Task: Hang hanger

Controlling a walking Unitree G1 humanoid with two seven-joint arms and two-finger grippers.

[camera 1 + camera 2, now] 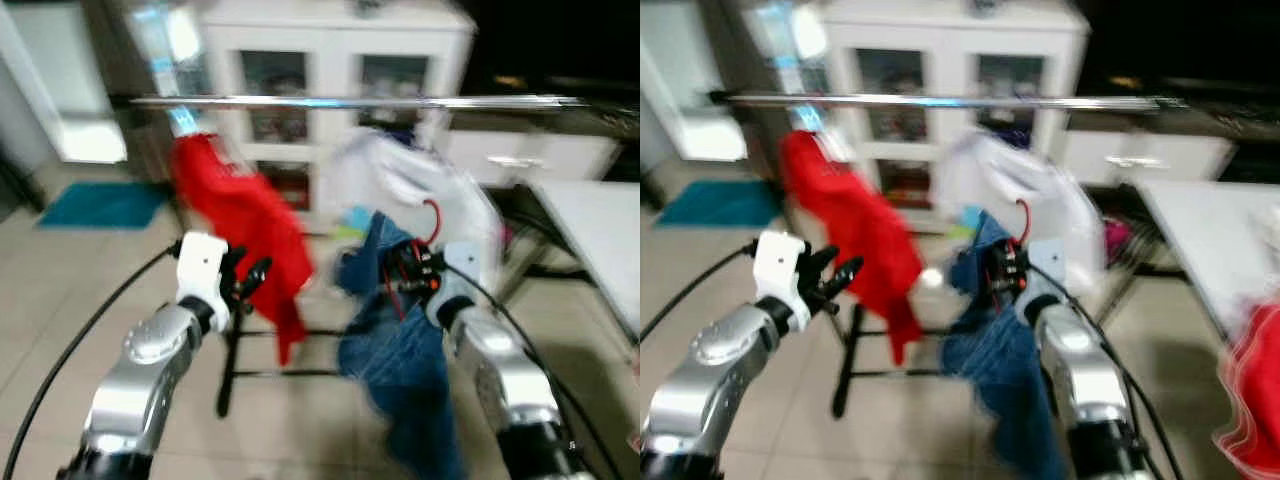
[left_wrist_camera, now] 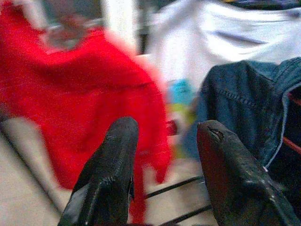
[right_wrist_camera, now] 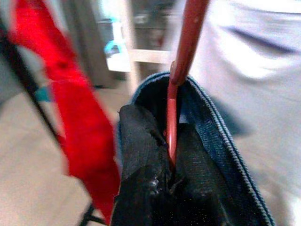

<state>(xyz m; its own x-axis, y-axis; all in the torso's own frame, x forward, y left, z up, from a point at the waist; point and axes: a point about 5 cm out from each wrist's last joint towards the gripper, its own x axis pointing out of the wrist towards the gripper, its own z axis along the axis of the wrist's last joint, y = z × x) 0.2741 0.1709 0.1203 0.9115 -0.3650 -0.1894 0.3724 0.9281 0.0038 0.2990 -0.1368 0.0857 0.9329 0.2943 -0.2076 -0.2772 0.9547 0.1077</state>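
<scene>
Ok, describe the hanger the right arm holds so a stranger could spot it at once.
Find the silver rail running across the room, with a red top and a white garment hanging from it. Below the white one, the right tool pinches a thin red hanger carrying a blue denim garment, the one piece not on the rail.

This looks like a room in a home, probably a living or laundry area. Across the upper part of the frame runs a metal clothes rail [image 1: 350, 101] on a black stand [image 1: 232, 372]. Clothes hang from it: a red garment [image 1: 245, 225] on the left and a white shirt [image 1: 410, 180] in the middle. A blue denim piece [image 1: 395, 340] lower down hangs from the red hanger in the right gripper. Behind the rail, at the top centre, stands a white cabinet [image 1: 335, 60] with glass doors. The floor [image 1: 60, 290] has pale tiles, and a small blue mat [image 1: 100, 205] lies on it at the left edge. At the right edge is a white table [image 1: 600, 235].
</scene>
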